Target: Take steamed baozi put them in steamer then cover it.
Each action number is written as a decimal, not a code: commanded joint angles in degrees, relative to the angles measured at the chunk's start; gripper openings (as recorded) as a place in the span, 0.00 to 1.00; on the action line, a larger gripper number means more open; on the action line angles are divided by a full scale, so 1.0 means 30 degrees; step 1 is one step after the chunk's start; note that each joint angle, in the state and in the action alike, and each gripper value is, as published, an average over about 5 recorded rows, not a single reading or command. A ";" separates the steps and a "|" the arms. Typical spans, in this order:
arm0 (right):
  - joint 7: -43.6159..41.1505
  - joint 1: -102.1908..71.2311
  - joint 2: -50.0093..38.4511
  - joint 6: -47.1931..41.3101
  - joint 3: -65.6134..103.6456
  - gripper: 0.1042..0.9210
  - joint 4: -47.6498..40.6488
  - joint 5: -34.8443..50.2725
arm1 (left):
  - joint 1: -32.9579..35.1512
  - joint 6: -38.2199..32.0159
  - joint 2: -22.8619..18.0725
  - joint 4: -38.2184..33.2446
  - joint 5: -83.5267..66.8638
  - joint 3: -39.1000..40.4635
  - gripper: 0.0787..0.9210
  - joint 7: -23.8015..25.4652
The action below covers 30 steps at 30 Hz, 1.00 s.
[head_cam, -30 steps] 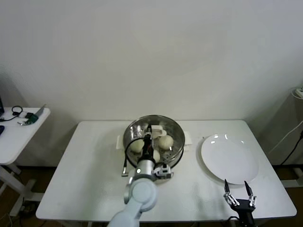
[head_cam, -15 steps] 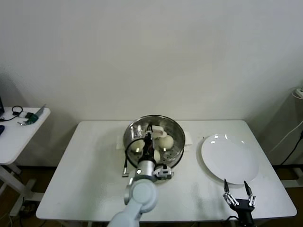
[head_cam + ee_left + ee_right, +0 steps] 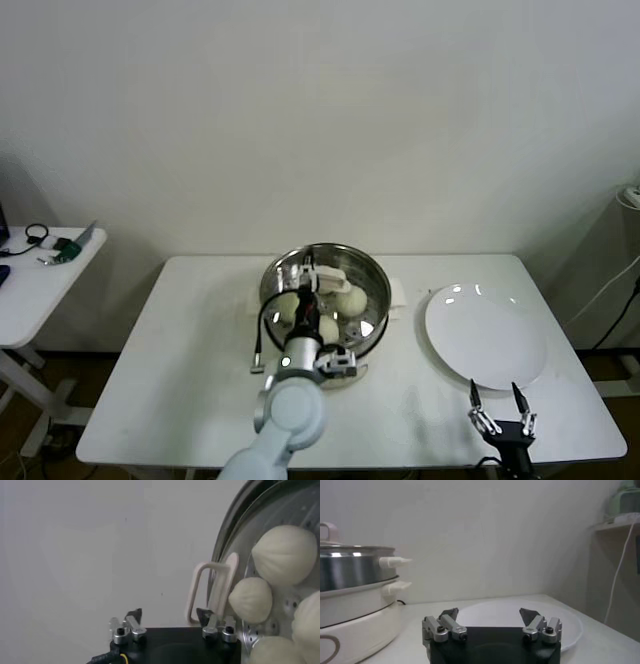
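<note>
The steamer [image 3: 325, 292] stands mid-table, its shiny wall also showing in the right wrist view [image 3: 355, 575]. The glass cover [image 3: 358, 268] lies on it, and its cream bar handle [image 3: 196, 591] stands up near one finger of my left gripper. Several cream-white baozi [image 3: 284, 555] show through the glass, three of them in the head view [image 3: 350, 298]. My left gripper [image 3: 303, 274] hovers over the cover, open [image 3: 169, 616], with nothing between its fingers. My right gripper [image 3: 497, 408] waits open at the table's front right [image 3: 489, 615].
An empty white plate [image 3: 485, 335] lies to the right of the steamer, just beyond the right gripper [image 3: 570, 625]. A small side table [image 3: 45, 275] with cables stands far left. The white table [image 3: 190, 350] has bare surface to the steamer's left.
My left gripper has gone from shut on the cover's handle to open, letting it go, and has shifted slightly left. The cover stays on the steamer. The right arm is unmoved.
</note>
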 commanded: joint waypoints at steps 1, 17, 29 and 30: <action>-0.0103 -0.0048 0.0002 -0.0132 0.0003 0.88 0.0125 -0.0096 | 0.0247 0.0155 0.0289 -0.0703 -0.1351 0.0129 0.81 0.0190; -0.0147 -0.0346 0.0144 -0.0279 -0.0099 0.88 0.0469 -0.0455 | 0.2032 0.0023 0.0989 -0.3810 -0.5065 -0.0365 0.76 -0.1080; 0.0451 -0.0590 0.0175 -0.0548 -0.0200 0.88 0.1195 -0.0859 | 0.7555 -0.4983 0.1394 -0.6073 -1.6863 -0.5856 0.88 -0.6957; 0.0535 -0.0662 0.0186 -0.0619 -0.0169 0.88 0.1360 -0.0945 | 0.7835 -0.5661 0.1264 -0.6187 -1.8581 -0.6972 0.88 -0.7172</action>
